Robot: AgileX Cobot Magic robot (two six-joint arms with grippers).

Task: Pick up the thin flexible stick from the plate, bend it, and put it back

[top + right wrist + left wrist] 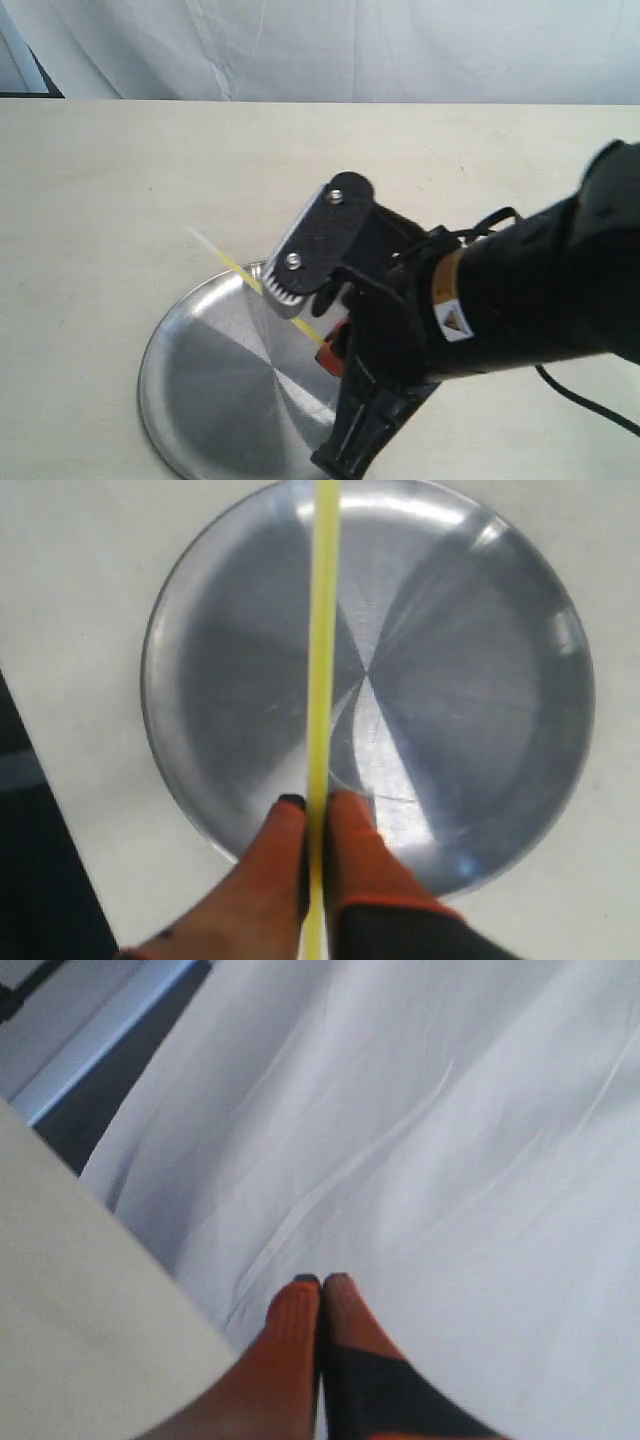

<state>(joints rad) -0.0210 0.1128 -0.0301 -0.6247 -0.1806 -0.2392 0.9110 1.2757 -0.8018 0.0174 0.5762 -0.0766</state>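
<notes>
Thin yellow stick tight between right jaws over brushed round plate; left jaws closed

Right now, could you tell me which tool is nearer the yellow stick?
Right. The right tool grips the stick over the plate; the left tool faces white cloth, no stick in its view.
</notes>
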